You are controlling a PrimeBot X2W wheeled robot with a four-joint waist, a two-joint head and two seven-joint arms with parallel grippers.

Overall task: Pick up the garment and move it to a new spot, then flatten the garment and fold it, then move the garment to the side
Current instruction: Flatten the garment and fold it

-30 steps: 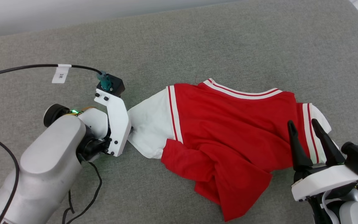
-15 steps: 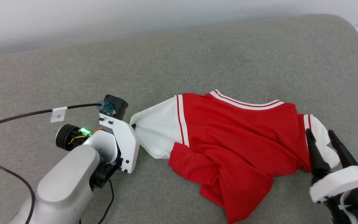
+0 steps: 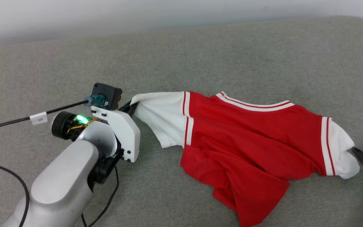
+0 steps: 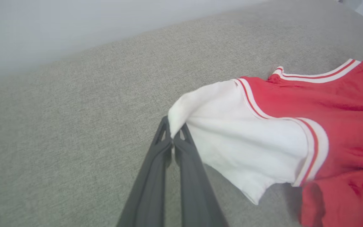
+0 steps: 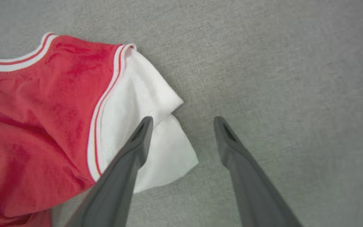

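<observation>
Wider now, the shirt (image 3: 250,135) spans the cushion (image 3: 200,56). My left hand (image 4: 172,137) clamps one sleeve (image 4: 232,138) to flatten it; my right hand (image 5: 183,121) gapes at the other.

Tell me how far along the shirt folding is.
Early. Nothing looks finished: the garment lies rumpled on the grey cushion, hem bunched. In hand: the left tool is shut on one white sleeve tip, the right tool open at the other sleeve, gripping nothing. Left: flattening, folding, moving it aside.

Grey fabric cushion (image 3: 232,56) meets a pale wall (image 3: 106,15).
</observation>
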